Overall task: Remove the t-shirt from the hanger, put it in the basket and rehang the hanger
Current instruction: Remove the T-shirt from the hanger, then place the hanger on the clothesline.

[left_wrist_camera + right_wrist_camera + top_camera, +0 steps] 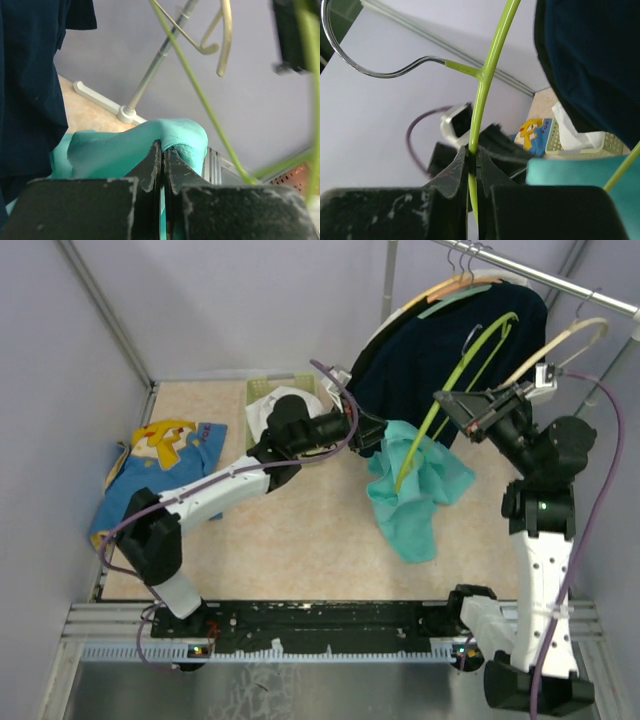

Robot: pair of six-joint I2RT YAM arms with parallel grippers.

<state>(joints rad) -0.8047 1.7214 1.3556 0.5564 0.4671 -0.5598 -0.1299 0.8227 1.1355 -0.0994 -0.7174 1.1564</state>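
Above the worktop (pixel 300 550), mid-air: teal t-shirt (pixel 415 495), bunched, hanging from left gripper, off the green hanger (pixel 482 75). Left gripper (pixel 162 150): jaws pinched closed on a fold of the t-shirt. Right gripper (pixel 473 155): jaws clamped on the hanger's rod below its hook. Navy garment (pixel 440 350) behind

1. t-shirt (pixel 415 490): teal cloth, matt, soft folds.
2. hanger (pixel 477 110): smooth glossy lime coating; hook (pixel 370 70) is bare shiny metal.
3. navy garment (pixel 420 350): dark matt cloth.
4. tabletop (pixel 300 540): beige, speckled, matt.
5. right gripper (pixel 473 157) fingers (pixel 451 175): matt black, scuffed.
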